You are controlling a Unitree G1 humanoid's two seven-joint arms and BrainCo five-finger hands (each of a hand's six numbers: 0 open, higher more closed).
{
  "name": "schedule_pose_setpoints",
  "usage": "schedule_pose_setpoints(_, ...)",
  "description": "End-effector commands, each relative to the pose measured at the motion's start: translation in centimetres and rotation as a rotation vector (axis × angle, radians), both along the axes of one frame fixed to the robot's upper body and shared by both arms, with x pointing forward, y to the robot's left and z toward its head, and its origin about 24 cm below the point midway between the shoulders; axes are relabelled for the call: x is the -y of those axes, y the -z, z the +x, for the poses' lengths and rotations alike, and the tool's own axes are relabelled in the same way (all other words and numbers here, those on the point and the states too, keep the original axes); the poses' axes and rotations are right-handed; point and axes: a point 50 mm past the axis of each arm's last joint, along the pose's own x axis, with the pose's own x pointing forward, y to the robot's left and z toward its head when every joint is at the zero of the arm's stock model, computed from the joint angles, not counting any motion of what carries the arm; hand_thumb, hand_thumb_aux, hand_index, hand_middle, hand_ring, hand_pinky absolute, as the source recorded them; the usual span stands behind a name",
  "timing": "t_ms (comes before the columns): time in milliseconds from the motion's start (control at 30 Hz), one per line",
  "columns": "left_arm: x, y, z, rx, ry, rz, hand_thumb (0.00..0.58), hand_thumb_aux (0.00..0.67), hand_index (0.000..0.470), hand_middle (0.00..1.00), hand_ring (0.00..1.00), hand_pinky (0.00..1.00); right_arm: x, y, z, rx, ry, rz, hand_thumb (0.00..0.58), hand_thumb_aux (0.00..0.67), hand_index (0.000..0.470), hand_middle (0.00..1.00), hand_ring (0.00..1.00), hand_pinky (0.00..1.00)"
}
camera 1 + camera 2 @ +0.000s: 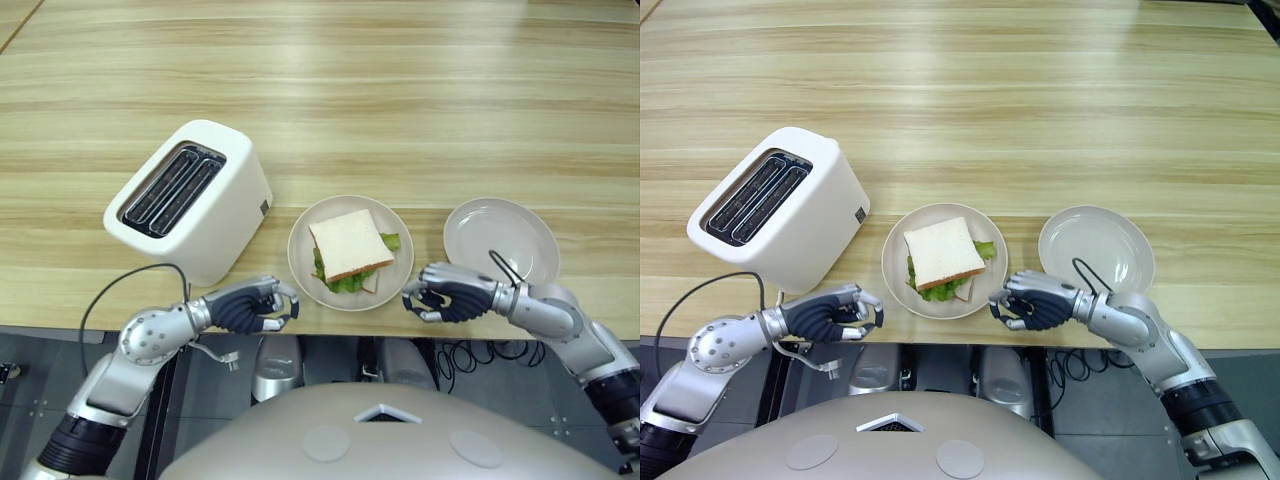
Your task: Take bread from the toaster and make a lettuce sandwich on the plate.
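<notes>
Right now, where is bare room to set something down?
Free: the light wooden tabletop beyond the white toaster, and the empty round beige plate. Crowded: the near edge, where the left hand and right hand flank the sandwich plate.

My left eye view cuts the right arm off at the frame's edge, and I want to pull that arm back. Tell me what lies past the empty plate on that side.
Observer: In the right eye view the table goes on past the empty plate. Its right edge cuts across the top corner, with dark beyond.
Operator: Now trace the right arm for me.
Observer: The right hand is curled near the sandwich plate. From there the arm slopes down and right, below the table's front edge. It leaves by the bottom of the picture, well inside its right side.
</notes>
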Motion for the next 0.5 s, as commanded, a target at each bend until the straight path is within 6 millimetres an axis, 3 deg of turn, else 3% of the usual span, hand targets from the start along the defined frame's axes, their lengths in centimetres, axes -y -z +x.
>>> schedule_pose_setpoints(33,0.1,1.8,-0.3,-0.042,0.003,0.051,0.58,0.67,0.46,1.0,1.0,1.0,-0.5,0.8,-0.6,-0.033,-0.045,-0.11,0.58,0.67,0.46,1.0,1.0,1.0)
schedule_pose_setpoints(167,0.8,3.0,-0.2,-0.069,-0.01,0.036,0.58,0.67,0.46,1.0,1.0,1.0,-1.0,1.3,-0.2,0.029,-0.036,-0.189,0.58,0.67,0.46,1.0,1.0,1.0)
schedule_pose_setpoints(367,0.6,4.7,1.5,-0.053,-0.111,0.082,0.58,0.67,0.46,1.0,1.0,1.0,-2.7,2.2,-0.6,0.061,-0.035,-0.182,0.58,0.67,0.46,1.0,1.0,1.0)
schedule_pose_setpoints(500,0.7,5.2,2.6,-0.029,-0.185,0.061,0.58,0.67,0.46,1.0,1.0,1.0,-3.0,2.5,0.2,0.097,-0.004,-0.182,0.58,0.67,0.46,1.0,1.0,1.0)
